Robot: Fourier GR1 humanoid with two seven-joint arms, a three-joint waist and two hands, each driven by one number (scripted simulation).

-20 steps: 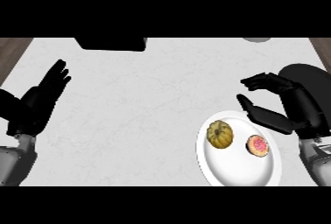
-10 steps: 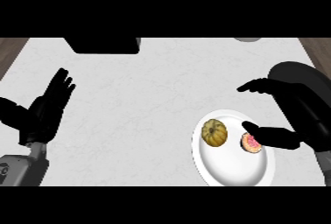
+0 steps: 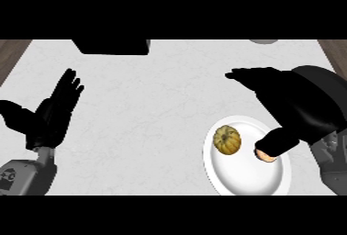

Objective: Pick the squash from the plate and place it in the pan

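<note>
White marble-ish counter (image 3: 156,114) here, with the squash (image 3: 228,139) sitting on the white plate (image 3: 237,176) near the right hand (image 3: 291,103). That hand hovers above the plate with fingers stretched out, holding nothing, and the left hand (image 3: 51,114) rests open at the left edge.

Ribbed yellow-green squash (image 3: 227,139) lying on white plate (image 3: 244,180), pan (image 3: 324,87) apparently behind
</note>
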